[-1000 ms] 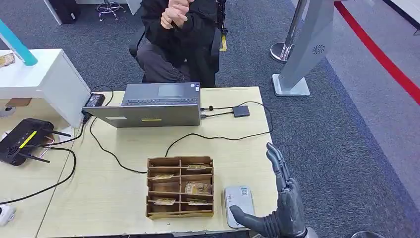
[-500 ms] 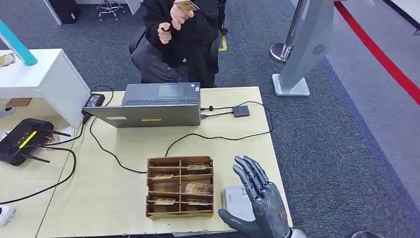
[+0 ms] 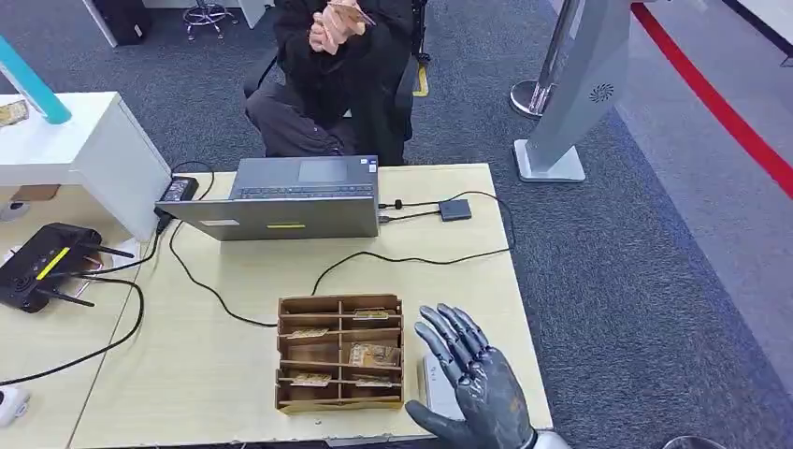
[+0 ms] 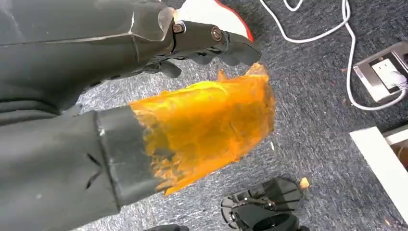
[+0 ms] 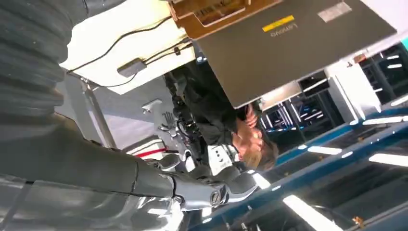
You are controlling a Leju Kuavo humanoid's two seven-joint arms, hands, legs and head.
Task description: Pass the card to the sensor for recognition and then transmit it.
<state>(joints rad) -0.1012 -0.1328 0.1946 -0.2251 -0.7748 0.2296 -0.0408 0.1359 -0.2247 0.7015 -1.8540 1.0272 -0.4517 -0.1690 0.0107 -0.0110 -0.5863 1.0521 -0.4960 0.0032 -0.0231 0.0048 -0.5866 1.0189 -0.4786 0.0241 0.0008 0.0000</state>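
Note:
A person seated behind the table holds a tan card [image 3: 346,12] between both raised hands. The grey-white sensor [image 3: 429,376] lies at the table's front edge, right of a wooden card box [image 3: 339,354] with several cards in its slots. My right hand [image 3: 472,391] hovers over the sensor with fingers spread, holds nothing and hides most of it. In the right wrist view the right hand's fingers [image 5: 219,191] are stretched out and bare. My left hand [image 4: 202,82] hangs over the carpet with its orange-covered thumb apart from the dark fingers [image 4: 216,41], nothing in it.
An open grey laptop [image 3: 290,198] stands at the table's far side, its cables running to a small adapter [image 3: 455,210] and past the box. A black router [image 3: 45,267] and a white shelf [image 3: 84,150] are at the left. A grey stand [image 3: 570,103] rises beyond the right corner.
My right hand swung left from the table's right edge to above the sensor, sinking a little. The person lifted the card, then brought both hands together around it.

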